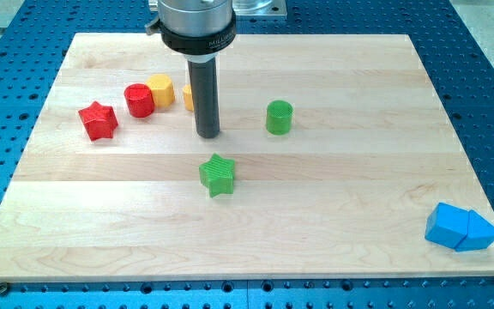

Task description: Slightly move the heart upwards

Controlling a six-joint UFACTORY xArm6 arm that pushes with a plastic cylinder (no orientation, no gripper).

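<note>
My tip (208, 135) is down on the wooden board (333, 206), planted near the centre, a touch toward the view's top. No jaws on this rig, just a straight dark rod, so nothing is held.

Green star block (218, 175) sits at 6 o'clock from my tip, near but apart. Green cylinder (279, 117) stands at 3 o'clock from my tip, slightly higher in the view, also apart.

Over at 9 to 10 o'clock there's a cluster: red star block (99, 120) farthest to the view's left, red cylinder (139, 100) next, touching or just beside a yellow block (161, 89).

A 2nd yellow-orange block (188, 97) peeks out from behind the rod at about 11 o'clock from my tip, mostly hidden. Its shape cannot be made out, so I cannot tell if that is the heart.

Way off at 4 o'clock, by the board's lower right corner, 2 blue blocks (461, 228) sit pressed together.
</note>
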